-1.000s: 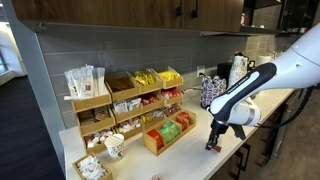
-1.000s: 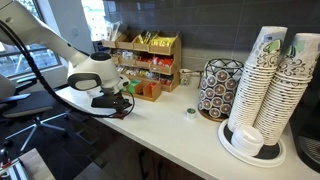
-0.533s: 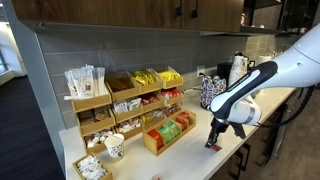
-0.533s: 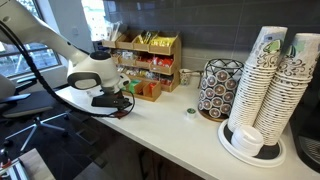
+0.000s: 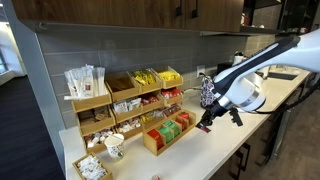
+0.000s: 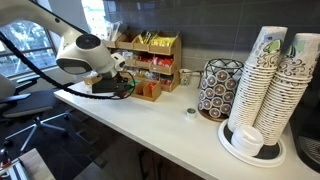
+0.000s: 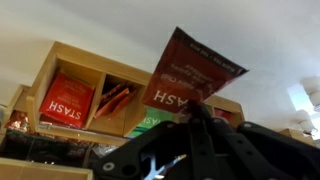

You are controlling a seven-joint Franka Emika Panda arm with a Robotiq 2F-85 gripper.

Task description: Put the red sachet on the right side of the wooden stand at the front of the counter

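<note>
Red sachet [image 7: 190,65] is now off the worktop [image 5: 222,148]. Half a second ago the gripper [image 5: 206,120] stood low at the front edge, in the lower right of the frame. It has since risen and swung toward the middle, close beside the stand [image 5: 166,134]. In the wrist view the jaws are closed on the sachet's lower edge. The packet sticks up across the centre of the frame, with the stand's compartments behind it. I judge the pick done and the carry under way; the sachet is not yet set down. In an exterior view the arm reaches in from the upper right, its forearm sloping down to the left and the jaws aimed down-left at the stand. In an exterior view the gripper [image 6: 120,86] hangs at centre left, just in front of the stand [image 6: 149,90].
</note>
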